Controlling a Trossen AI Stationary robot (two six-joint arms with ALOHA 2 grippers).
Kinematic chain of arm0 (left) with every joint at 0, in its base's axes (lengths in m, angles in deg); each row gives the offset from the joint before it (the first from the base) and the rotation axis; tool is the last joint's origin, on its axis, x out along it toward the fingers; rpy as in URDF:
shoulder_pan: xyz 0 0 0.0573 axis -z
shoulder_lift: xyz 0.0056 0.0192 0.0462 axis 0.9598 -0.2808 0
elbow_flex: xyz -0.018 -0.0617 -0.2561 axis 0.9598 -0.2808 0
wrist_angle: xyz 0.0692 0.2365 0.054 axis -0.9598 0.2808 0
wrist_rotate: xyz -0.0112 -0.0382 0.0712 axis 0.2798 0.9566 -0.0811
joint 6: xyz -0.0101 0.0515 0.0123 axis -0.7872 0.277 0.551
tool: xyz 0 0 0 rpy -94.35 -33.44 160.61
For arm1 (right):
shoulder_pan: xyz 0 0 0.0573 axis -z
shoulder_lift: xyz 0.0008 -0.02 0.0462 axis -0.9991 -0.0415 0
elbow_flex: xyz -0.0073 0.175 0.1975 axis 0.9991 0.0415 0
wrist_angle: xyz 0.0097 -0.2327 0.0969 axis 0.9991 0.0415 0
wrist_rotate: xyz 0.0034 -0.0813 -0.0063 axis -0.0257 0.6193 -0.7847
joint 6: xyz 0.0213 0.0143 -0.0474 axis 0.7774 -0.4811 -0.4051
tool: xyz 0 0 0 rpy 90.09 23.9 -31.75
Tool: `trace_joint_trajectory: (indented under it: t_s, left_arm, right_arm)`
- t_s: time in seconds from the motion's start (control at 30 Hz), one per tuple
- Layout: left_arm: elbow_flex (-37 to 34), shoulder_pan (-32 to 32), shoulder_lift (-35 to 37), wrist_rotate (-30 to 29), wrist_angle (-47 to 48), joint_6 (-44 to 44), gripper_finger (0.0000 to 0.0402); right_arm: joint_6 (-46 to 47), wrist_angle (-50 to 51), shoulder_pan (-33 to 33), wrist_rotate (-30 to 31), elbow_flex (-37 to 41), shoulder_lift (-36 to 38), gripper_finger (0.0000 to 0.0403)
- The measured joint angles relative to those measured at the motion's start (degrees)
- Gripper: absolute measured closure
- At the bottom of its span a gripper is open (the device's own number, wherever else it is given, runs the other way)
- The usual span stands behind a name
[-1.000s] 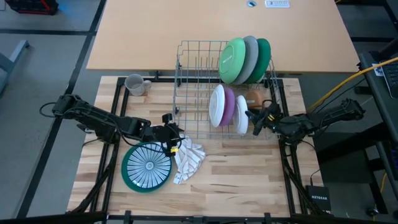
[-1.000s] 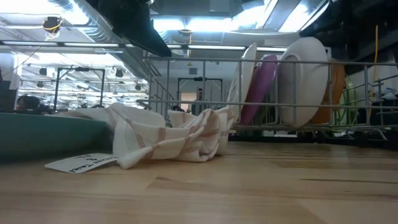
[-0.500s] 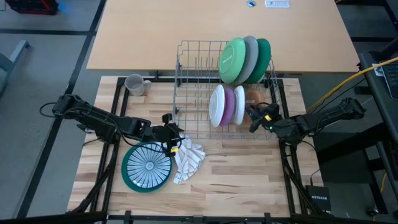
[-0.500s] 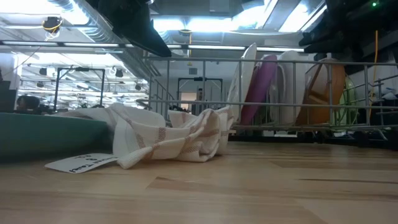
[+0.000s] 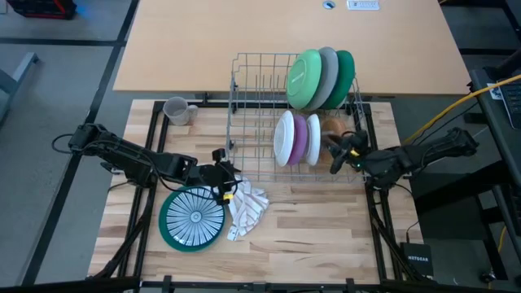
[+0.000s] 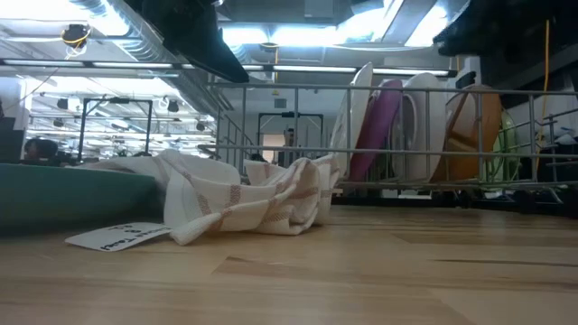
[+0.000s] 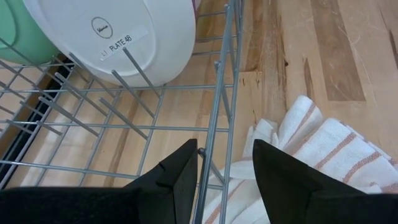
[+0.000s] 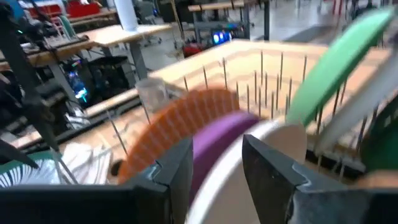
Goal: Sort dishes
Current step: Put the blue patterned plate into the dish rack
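While the right gripper (image 5: 337, 151) is held with fingers parted and empty over the rack (image 5: 252, 122), a white plate (image 5: 316, 149) is seen upright just ahead of it. Stiff, smooth and breakable it is judged; its upper rim is best pinched.

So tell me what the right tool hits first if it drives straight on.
Probably the white plate in the rack: the right tool points at its rim, the purple plate just beyond. Depth is unclear.
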Motion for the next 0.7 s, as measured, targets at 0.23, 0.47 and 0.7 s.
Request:
trace_joint_trajectory:
  t_s: [0.23,0.47,0.7]
  left_arm:
    - [0.1,3.3,1.1,-0.1,0.1,2.8,0.0259]
    - [1.0,10.6,4.9,0.0,0.1,-8.4,0.0259]
    - [1.0,20.8,4.4,5.7,4.2,-24.1,0.0259]
  right_arm:
    - [-7.9,-0.3,0.0,-7.5,-8.0,0.1,0.0262]
    - [-7.0,-0.5,0.0,-28.8,-9.0,-3.5,0.0262]
    - [-5.9,-4.5,0.0,-39.0,-9.0,-15.3,0.0262]
